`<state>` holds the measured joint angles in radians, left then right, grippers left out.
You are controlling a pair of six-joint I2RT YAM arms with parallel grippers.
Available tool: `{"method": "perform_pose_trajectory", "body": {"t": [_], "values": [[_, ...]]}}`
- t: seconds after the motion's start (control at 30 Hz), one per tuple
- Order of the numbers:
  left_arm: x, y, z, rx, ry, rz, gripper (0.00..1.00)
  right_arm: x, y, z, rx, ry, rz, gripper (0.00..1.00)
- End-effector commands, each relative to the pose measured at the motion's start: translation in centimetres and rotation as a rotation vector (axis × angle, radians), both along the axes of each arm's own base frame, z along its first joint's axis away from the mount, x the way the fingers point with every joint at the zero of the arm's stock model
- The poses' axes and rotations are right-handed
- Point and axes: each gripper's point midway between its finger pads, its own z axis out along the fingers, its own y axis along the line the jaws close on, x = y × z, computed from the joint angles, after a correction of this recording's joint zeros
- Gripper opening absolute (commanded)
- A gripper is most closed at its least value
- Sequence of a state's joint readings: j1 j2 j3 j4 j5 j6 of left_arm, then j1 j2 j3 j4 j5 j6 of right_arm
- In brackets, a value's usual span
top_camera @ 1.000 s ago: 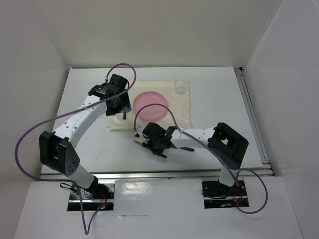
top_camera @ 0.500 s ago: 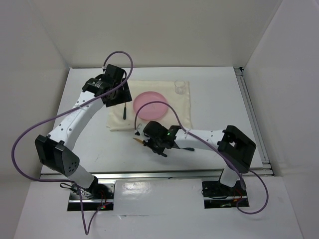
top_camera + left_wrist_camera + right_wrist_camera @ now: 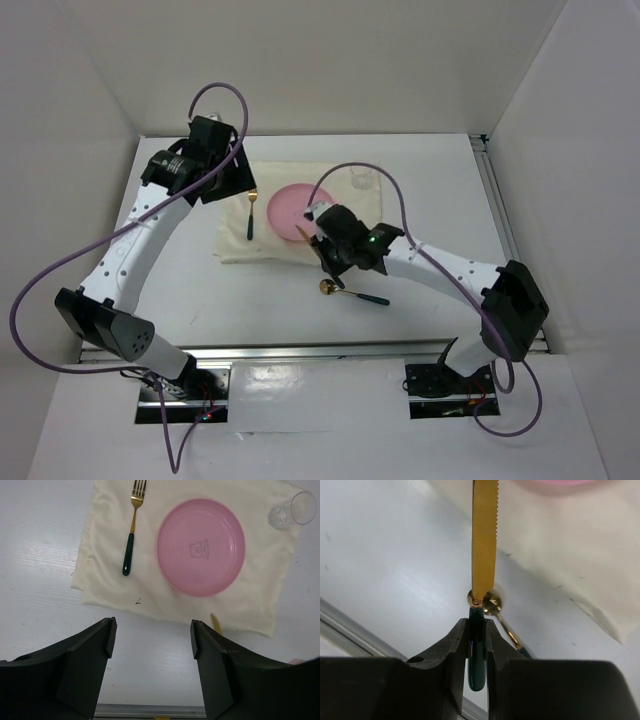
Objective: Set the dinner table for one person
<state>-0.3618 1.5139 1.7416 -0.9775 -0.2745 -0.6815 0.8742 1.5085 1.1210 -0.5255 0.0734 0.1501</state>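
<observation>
- The dinner table (image 3: 440, 190) filled the floor of a white-walled enclosure, with metal rails along its right and near edges and both arm bases mounted just beyond the near edge.
- A cream cloth (image 3: 365, 215) lay flat on the far half of the table, a little left of centre.
- A pink plate (image 3: 285, 205) sat on the middle of the cloth; the left wrist view showed a small bear drawing at its centre.
- A fork (image 3: 250, 212) with gold tines and a dark green handle lay on the cloth between the plate and the cloth's left edge, tines toward the far edge.
- A clear glass (image 3: 361, 178) stood at the cloth's far right corner.
- A spoon (image 3: 350, 292) with a gold bowl and a dark handle lay on the bare table just off the cloth's near edge.
- The right gripper (image 3: 476, 625) was pinching a knife (image 3: 485, 535) by its green handle, the serrated gold blade pointing toward the plate's near rim. It hung over the cloth's near edge, above the spoon's bowl; whether the blade touched the cloth I could not tell.
- The left gripper (image 3: 152, 627) had its fingers (image 3: 95, 645) spread wide with nothing between them, above the left part of the cloth.
</observation>
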Motion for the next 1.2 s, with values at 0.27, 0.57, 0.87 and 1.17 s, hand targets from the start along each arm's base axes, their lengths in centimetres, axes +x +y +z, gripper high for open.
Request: {"method": "perform_pose_trajectory", "body": {"t": [0.27, 0.57, 0.87, 1.17], "values": [[-0.3, 0.3, 0.8, -0.009, -0.022, -0.011, 0.78, 13.2, -3.2, -0.7, 0.139, 0.119, -0.547, 0.0], [-0.4, 0.2, -0.1, -0.002, -0.003, -0.024, 0.78, 16.2, -5.7, -4.8, 0.133, 0.158, -0.745, 0.0], [-0.5, 0.1, -0.6, -0.004, 0.011, -0.03, 0.78, 17.2, -6.5, -6.0, 0.113, 0.136, -0.765, 0.52], [-0.4, -0.2, -1.0, -0.012, 0.013, -0.038, 0.78, 9.9, -7.9, -1.2, 0.108, 0.044, -0.533, 0.5]]}}
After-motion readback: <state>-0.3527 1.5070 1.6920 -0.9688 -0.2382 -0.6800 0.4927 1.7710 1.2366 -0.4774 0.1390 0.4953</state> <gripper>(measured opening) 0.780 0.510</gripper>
